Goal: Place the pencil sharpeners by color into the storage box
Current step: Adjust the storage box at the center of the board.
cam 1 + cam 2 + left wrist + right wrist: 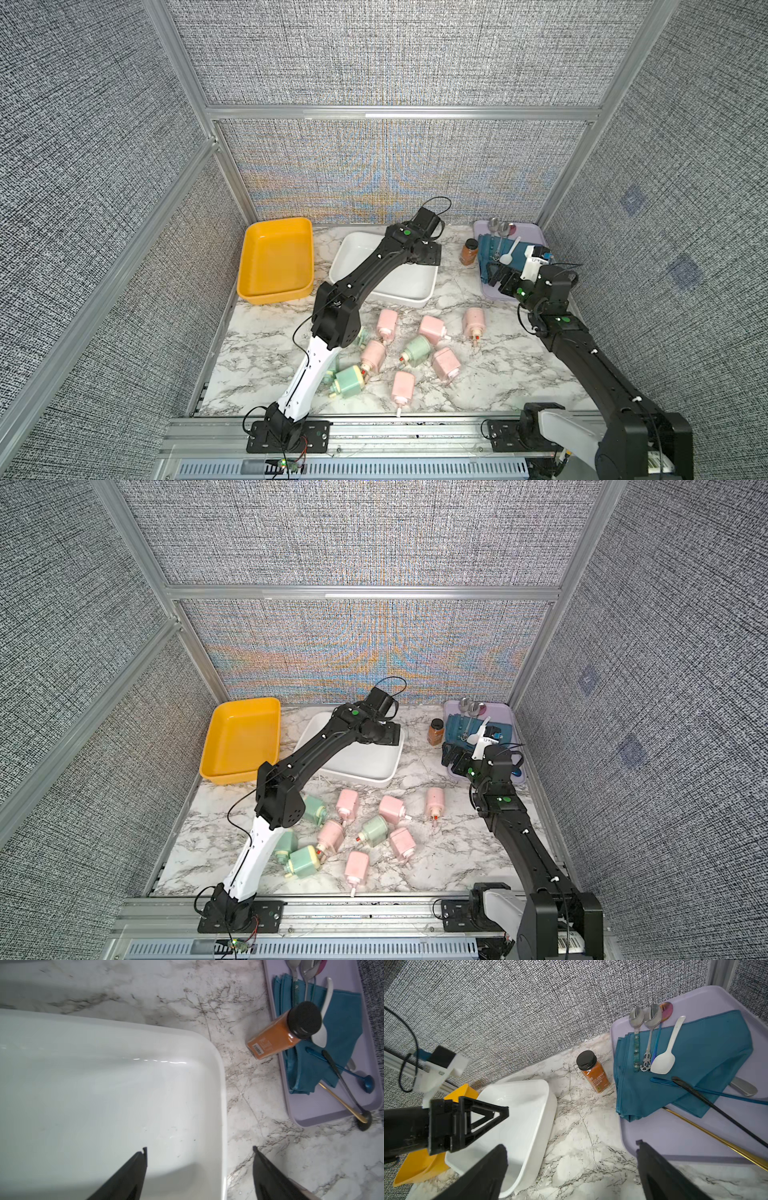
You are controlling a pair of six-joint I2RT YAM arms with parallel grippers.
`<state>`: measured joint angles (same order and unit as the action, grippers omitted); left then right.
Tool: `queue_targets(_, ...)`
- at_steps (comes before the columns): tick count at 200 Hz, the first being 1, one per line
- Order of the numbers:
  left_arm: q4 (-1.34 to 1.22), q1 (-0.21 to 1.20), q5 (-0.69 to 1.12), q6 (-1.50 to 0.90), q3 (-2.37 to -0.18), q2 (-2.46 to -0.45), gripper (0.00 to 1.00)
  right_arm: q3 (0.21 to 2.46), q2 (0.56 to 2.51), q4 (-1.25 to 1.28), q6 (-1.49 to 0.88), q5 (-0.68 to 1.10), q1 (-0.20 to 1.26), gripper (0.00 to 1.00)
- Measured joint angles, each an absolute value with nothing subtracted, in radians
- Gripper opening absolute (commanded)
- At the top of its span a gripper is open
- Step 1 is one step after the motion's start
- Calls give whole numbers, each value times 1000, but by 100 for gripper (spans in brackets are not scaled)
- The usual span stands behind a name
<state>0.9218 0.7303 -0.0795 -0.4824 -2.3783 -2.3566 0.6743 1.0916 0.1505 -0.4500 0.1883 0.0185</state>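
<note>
Marble tabletop (pixel 498 365), grey fabric booth | yellow bin (pixel 276 262), white bin (pixel 399 282): two, both look empty | left gripper (pixel 200 1148): jaws apart, empty, straddling white bin's rim | pencil sharpeners (pixel 374 831): six pink, four green, all loose on marble near the front | right gripper (pixel 571 1144): jaws apart, empty, by lilac tray (pixel 695 1136) | risk: tight cluster, so a grasp may drag the wrong colour.

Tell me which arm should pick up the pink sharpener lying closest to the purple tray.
Right, probably. The right gripper hangs open beside the purple tray, on the arm nearest that pink sharpener. The left gripper is open too, but stretched out over the white bin, farther from it.
</note>
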Motion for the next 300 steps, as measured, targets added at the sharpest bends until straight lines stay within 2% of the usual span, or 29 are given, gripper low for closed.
queue_targets(34,877,706,-189,-334,-2130,-2177,100,633,1062,186,-450,221,28,99)
queue_targets(68,861,670,-338,-171,-1982,-2091,100,615,1044,254,-441,281,70,99)
queue_targets(94,835,590,-351,-128,-1889,-2035,100,606,1018,308,-414,291,137,99)
queue_targets(147,754,424,-372,-114,-1756,-2000,99,561,948,377,-373,157,204,99)
queue_targets(188,727,346,-336,-78,-1766,-2046,82,536,902,394,-369,81,205,99)
queue_targets(203,728,329,-309,-69,-1778,-2074,73,535,894,394,-369,61,206,99)
queue_targets(234,727,304,-270,-50,-1837,-2141,68,535,885,393,-373,40,206,99)
queue_targets(262,724,300,-299,-25,-1891,-2212,59,535,882,393,-384,31,206,99)
queue_targets(291,725,300,-318,-10,-1938,-2271,35,535,876,393,-391,22,206,99)
queue_targets(300,725,300,-316,-7,-1944,-2278,33,535,876,393,-392,16,206,99)
